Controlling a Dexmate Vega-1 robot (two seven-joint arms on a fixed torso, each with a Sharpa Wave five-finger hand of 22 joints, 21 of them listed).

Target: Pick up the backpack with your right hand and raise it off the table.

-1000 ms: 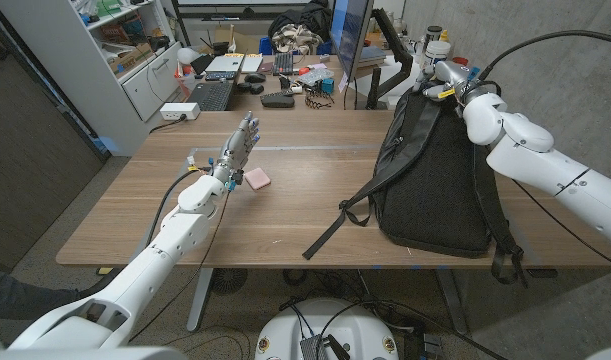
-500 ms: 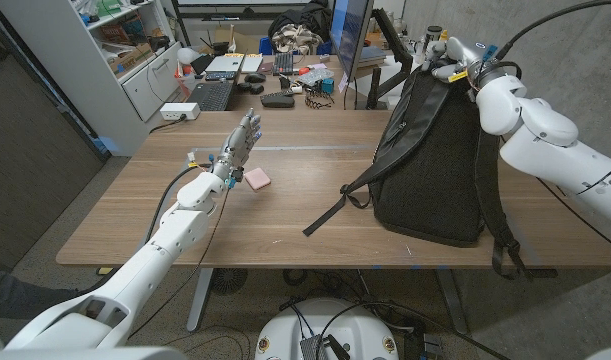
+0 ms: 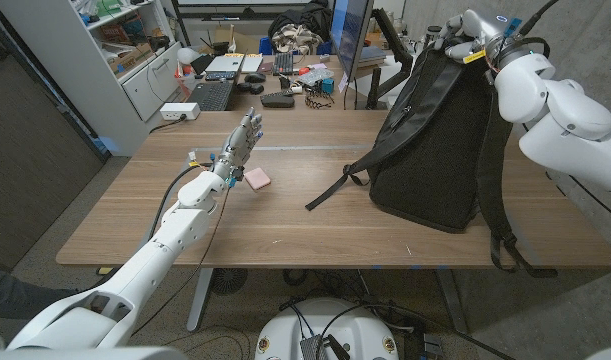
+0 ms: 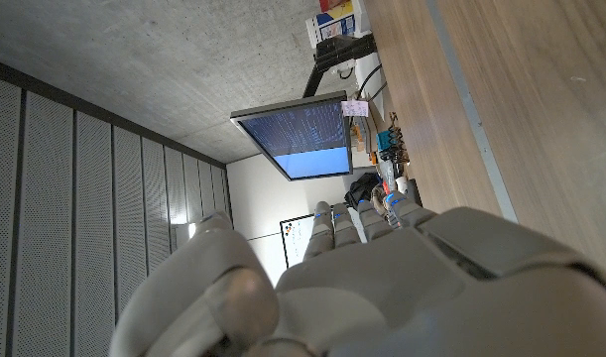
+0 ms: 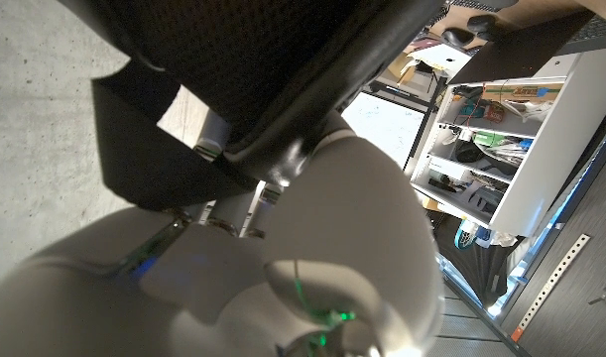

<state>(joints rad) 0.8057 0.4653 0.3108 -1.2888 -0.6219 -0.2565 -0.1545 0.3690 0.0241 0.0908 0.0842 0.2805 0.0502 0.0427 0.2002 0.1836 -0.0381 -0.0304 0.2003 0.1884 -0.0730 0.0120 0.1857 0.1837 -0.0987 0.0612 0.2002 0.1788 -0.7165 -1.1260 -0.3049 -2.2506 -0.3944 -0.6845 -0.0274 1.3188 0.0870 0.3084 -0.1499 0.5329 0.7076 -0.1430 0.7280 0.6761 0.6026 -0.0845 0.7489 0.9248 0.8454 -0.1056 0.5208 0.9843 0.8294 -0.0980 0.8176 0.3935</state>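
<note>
A black backpack (image 3: 432,140) hangs at the table's right side, gripped at its top by my right hand (image 3: 470,35). Its base is at or just above the wood, and its straps (image 3: 330,188) trail down to the tabletop. In the right wrist view the black fabric and top handle (image 5: 283,59) run across my right hand (image 5: 312,228). My left hand (image 3: 241,142) stands upright over the left middle of the table with fingers straight and apart, holding nothing. The left wrist view looks along the palm side of my left hand (image 4: 382,288).
A small pink block (image 3: 257,178) lies beside my left hand. A strip of tape (image 3: 305,148) runs across the wooden table (image 3: 145,225). A monitor (image 3: 352,35), keyboard and desk clutter sit behind the far edge, and a white shelf (image 3: 125,50) stands far left.
My right hand has risen and moved right with the backpack's top, so the bag now hangs more upright. The loose strap has slid toward the far side of the table. My left hand has stayed put.
</note>
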